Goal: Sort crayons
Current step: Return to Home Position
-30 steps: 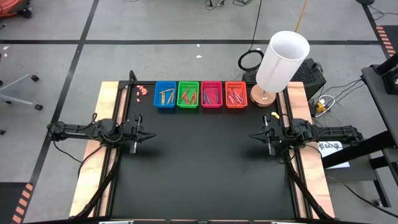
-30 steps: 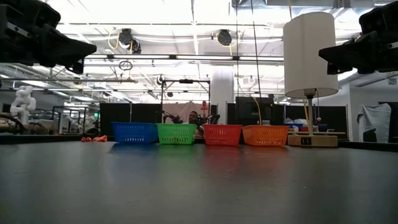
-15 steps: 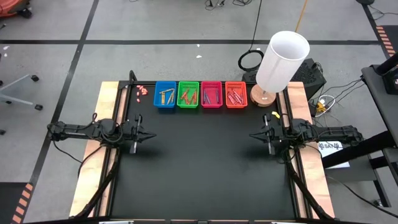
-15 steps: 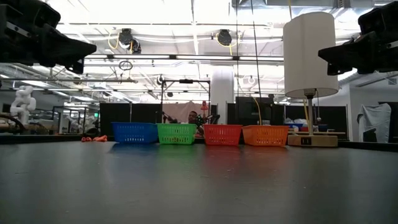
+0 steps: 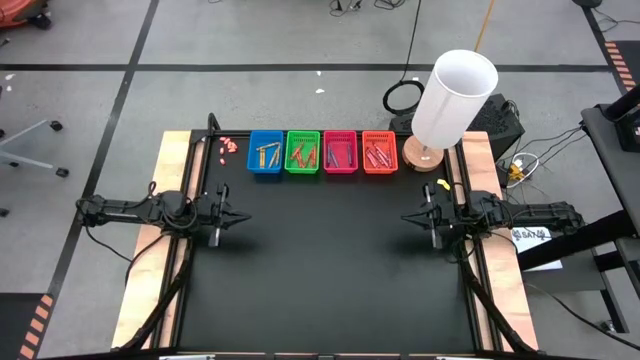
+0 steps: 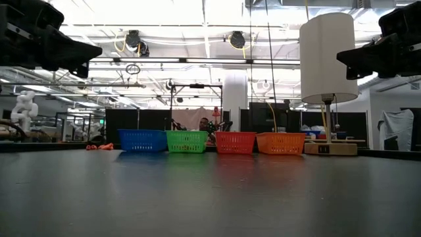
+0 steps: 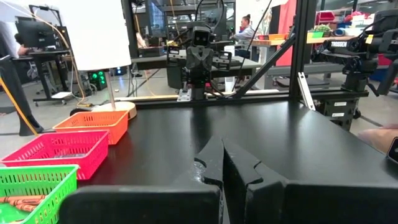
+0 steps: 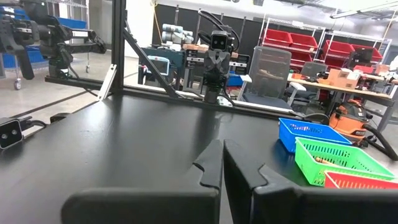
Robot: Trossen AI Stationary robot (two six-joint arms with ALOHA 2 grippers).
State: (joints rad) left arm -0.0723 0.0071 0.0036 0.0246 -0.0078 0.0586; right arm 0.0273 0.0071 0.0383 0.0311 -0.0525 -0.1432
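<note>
Four small baskets stand in a row at the table's far edge: blue (image 5: 265,152), green (image 5: 302,152), pink (image 5: 340,152) and orange (image 5: 379,152). Crayons (image 5: 303,155) lie inside each of them. My left gripper (image 5: 244,216) is shut and empty at the table's left edge. My right gripper (image 5: 405,217) is shut and empty at the table's right edge. Both hover above the table, well short of the baskets. In the wrist views the shut fingers of the left gripper (image 7: 222,163) and of the right gripper (image 8: 221,163) touch nothing.
A cluster of tiny pinkish bits (image 5: 227,146) lies left of the blue basket. A lamp with a white shade (image 5: 453,97) stands on a wooden base at the far right corner. A person's hand (image 7: 379,135) shows beyond the table in the left wrist view.
</note>
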